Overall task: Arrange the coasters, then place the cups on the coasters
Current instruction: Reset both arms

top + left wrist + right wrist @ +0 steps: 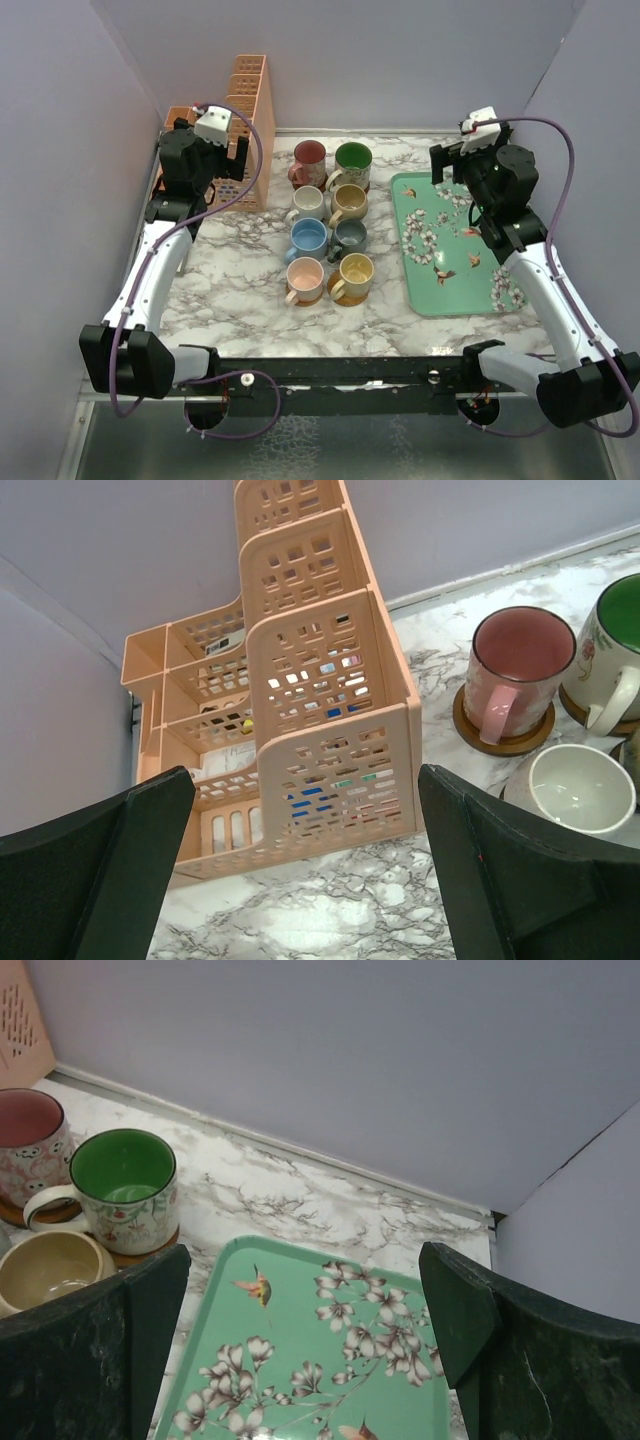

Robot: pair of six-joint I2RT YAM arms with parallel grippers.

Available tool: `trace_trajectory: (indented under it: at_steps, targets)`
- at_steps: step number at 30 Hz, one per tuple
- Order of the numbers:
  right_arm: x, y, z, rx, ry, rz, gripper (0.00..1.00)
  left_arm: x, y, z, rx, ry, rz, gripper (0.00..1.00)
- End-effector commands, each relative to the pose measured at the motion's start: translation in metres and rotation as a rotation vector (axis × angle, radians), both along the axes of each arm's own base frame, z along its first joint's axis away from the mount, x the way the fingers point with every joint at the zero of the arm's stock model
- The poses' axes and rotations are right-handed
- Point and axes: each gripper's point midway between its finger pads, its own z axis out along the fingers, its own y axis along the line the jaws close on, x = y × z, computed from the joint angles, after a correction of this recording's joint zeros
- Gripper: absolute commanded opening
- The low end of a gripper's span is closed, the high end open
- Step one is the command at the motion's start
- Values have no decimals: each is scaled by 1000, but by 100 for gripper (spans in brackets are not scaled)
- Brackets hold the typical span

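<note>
Marble tabletop [240, 290], 8 cups [309, 238] atop coasters [500, 744]

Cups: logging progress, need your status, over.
Left gripper open, empty; right gripper open, empty. Eight cups paired in rows, coasters visible under several. Organiser and tray flank them, nothing blocking.

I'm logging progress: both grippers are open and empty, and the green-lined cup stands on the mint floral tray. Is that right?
One thing is off: the green-lined cup stands on a coaster on the marble table, beside the tray, not on it, as the right wrist view shows. The left gripper and right gripper are indeed open and empty.
</note>
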Motion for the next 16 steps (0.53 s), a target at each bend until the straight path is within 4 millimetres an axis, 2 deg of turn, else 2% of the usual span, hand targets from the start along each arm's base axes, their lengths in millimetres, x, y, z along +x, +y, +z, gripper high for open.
trace_trajectory:
  at_steps: [1,9,16]
  targets:
    - [-2,-3,7,0,-26,6,100,-14,-6,30,-25,-86,-48,99]
    - [-1,-2,1,0,-18,10,100,-19,-1,27,-19,-84,-32,99]
    - [1,-5,-1,3,-25,-11,100,-20,-4,25,-22,-77,-51,99]
